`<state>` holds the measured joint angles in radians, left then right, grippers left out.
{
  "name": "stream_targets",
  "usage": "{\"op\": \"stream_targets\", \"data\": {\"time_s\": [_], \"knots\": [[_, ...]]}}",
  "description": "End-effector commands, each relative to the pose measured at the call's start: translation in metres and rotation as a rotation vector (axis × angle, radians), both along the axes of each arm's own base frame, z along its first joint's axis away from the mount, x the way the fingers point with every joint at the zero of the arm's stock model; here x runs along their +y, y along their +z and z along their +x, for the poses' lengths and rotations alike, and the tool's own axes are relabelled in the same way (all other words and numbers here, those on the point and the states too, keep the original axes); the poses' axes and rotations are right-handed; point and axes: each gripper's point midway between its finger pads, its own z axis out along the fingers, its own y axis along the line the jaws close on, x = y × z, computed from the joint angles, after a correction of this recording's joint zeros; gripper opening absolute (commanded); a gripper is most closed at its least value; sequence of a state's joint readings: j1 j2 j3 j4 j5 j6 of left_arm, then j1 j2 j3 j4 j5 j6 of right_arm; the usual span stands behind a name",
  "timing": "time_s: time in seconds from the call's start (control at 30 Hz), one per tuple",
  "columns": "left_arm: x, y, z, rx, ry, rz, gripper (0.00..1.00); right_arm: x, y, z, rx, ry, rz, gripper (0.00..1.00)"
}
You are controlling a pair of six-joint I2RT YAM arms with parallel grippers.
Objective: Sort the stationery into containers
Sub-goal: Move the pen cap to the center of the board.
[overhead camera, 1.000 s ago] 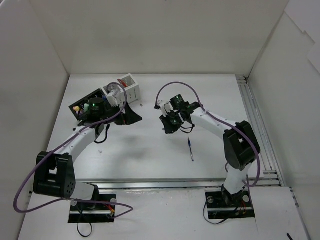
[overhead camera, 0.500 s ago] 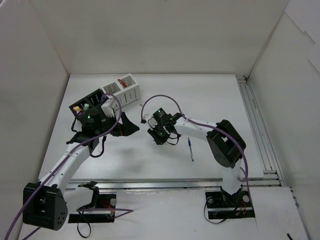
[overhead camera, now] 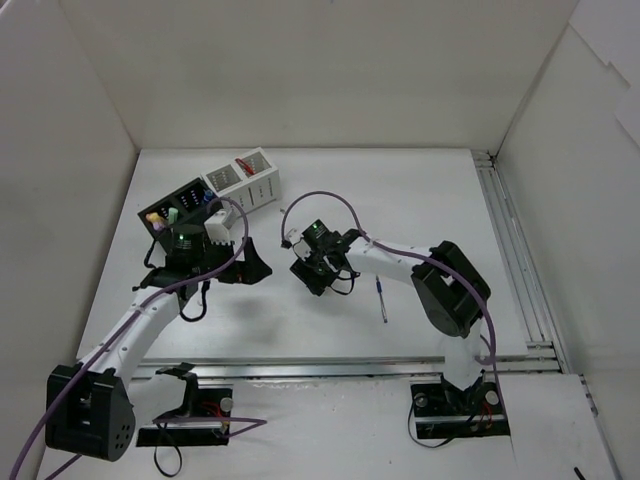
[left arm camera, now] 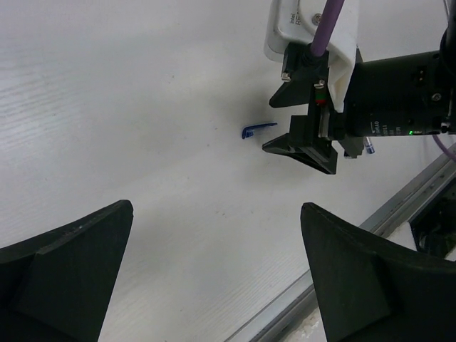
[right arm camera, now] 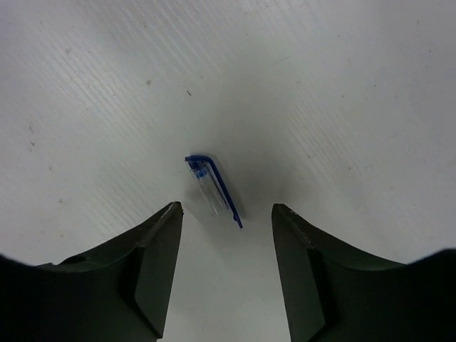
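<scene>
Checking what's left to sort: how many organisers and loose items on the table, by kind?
Organisers: 2, the white mesh organiser and the black organiser
Pens: 1, the thin pen
Pen caps: 1, the clear-blue pen cap
Total: 4

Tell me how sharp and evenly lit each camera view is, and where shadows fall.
Top external: soft, even light, sharp throughout, with faint shadows on the table under both arms. Left wrist: the left gripper looks dark and blurred; the table beyond is crisp. Right wrist: the blue cap is in focus inside a soft grey shadow, between the dark fingers of the right gripper.
</scene>
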<state>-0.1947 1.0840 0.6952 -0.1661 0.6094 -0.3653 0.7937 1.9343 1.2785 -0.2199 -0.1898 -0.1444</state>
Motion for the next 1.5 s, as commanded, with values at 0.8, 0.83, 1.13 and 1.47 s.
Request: {"op": "stream_targets", "data": {"time_s": [0.8,0.83,1.13,1.47], "knots": [[-0.079,0.168,0.054,-0.944,-0.92,0.403,1.0,-0.176,0.125,-0.022,-0.418,-0.944,0.291,0.98],[-0.077,0.156,0.054,-0.918,-0.944,0.418,1.0,-0.18,0.122,-0.024,-0.426,-0.952,0.284,0.98],[-0.088,0.055,0.046,-0.687,-1.188,0.436,1.0,-0.18,0.105,-0.027,-0.366,-1.001,0.257,0.98],[-0.115,-0.018,0.041,-0.51,-1.201,0.446,0.85,-0.185,0.087,-0.028,-0.311,-1.06,0.144,0.98]]}}
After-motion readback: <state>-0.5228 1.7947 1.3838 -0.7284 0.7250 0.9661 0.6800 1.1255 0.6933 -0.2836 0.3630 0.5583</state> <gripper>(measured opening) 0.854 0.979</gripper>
